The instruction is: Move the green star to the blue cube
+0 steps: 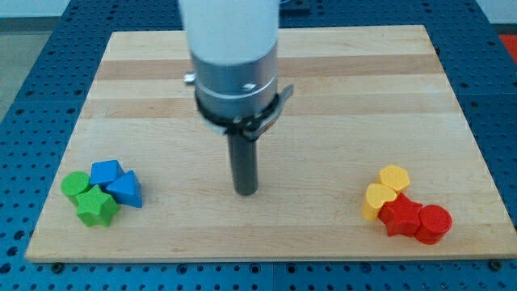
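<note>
Four blocks huddle at the desk's [266,48] lower left: green star [97,207] touching the blue cube [105,172]. Rod's tip [245,192] sits mid-desk, well apart to their right; no tool to open or close.

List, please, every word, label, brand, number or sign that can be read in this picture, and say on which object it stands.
None: no readable text appears anywhere in the camera view.
The wooden board, the arm's white and grey housing, my tip and the blocks, such as the green star and the blue cube, carry no markings.
</note>
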Available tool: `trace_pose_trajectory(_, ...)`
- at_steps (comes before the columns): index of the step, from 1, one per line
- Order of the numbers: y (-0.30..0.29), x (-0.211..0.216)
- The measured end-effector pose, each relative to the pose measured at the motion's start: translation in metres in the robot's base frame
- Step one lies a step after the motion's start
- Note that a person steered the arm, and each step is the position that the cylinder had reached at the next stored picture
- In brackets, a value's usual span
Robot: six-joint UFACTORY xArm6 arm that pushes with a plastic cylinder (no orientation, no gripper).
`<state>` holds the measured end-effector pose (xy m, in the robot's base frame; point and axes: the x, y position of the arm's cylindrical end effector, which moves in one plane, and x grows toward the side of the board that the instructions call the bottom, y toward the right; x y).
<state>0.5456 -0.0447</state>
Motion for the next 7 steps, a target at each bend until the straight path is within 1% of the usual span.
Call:
trace_pose_trajectory(1,-0.030,0.023)
trace_pose_trajectory(2,-0.030,0.024)
trace_pose_trajectory(3,-0.046,0.043)
trace_pose_trajectory(4,-0.092,0.057)
trace_pose_trajectory(5,-0.154,0.061)
trace_pose_trajectory(6,-0.198,0.058)
trace_pose_trajectory(7,-0.193,0.036)
